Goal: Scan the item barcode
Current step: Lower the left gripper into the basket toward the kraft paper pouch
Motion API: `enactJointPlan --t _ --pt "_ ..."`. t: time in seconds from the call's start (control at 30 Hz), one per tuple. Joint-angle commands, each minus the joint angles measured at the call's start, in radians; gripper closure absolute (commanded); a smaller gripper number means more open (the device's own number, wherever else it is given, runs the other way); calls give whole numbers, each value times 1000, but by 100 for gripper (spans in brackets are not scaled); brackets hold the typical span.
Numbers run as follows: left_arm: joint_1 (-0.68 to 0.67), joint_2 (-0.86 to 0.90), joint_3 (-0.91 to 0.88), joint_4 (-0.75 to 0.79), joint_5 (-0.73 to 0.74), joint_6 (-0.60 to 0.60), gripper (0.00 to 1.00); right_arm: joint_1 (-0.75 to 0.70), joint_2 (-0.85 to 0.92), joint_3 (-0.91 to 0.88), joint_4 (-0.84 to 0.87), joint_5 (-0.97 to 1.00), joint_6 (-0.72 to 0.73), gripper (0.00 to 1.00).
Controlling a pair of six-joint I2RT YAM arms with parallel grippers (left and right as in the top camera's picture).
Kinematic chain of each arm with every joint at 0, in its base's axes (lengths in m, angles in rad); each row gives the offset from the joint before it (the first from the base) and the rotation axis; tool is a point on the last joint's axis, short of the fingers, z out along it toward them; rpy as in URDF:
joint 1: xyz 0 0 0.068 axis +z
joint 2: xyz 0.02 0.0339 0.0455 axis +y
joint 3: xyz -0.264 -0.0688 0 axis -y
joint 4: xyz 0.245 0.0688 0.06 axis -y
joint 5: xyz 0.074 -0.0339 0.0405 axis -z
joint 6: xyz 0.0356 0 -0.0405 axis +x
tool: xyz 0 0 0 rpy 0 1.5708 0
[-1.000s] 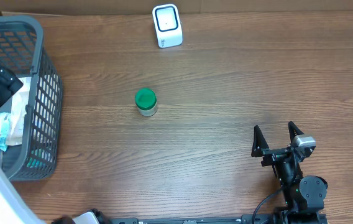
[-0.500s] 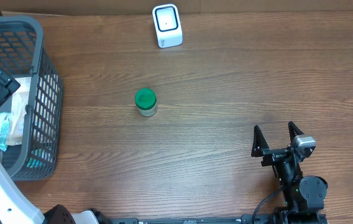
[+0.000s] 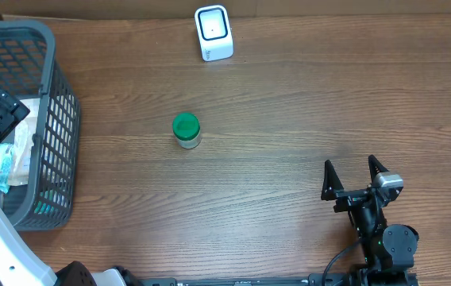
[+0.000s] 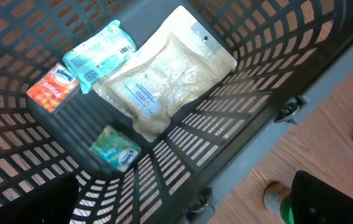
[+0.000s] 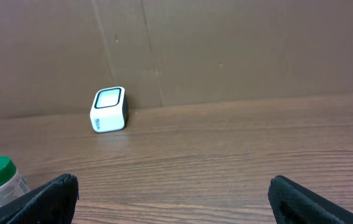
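I hold the left gripper (image 4: 173, 186) open above the basket (image 4: 276, 68), because the items to scan (a clear pouch (image 4: 164, 78) among them) lie inside; the right gripper (image 3: 350, 171) stands open, facing the scanner (image 3: 213, 32).

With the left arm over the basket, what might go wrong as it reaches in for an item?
The teal packet lies against the pouch, so the open left fingers may pinch both. The basket wall is tall mesh; a finger could snag on it. The jar stands near the way to the scanner and might get knocked over.
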Motion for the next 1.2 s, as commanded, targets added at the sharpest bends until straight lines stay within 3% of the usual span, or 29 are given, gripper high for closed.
enactJointPlan --t 0.0,0.23,0.43,0.77,0.93,1.17 --pt "2 -10 10 -2 28 -13 7 -6 -7 -11 5 11 0 0" --pt "15 -10 10 50 21 -6 7 -6 -7 -11 5 11 0 0" --pt "126 1 9 89 23 -63 9 -6 -7 -11 5 11 0 0" --pt "192 161 8 60 -51 -73 16 -6 -7 -11 5 11 0 0" --pt "219 243 -17 72 -1 26 24 -6 -7 -11 5 11 0 0" --pt "253 245 -199 223 6 230 32 -6 -7 -11 5 11 0 0"
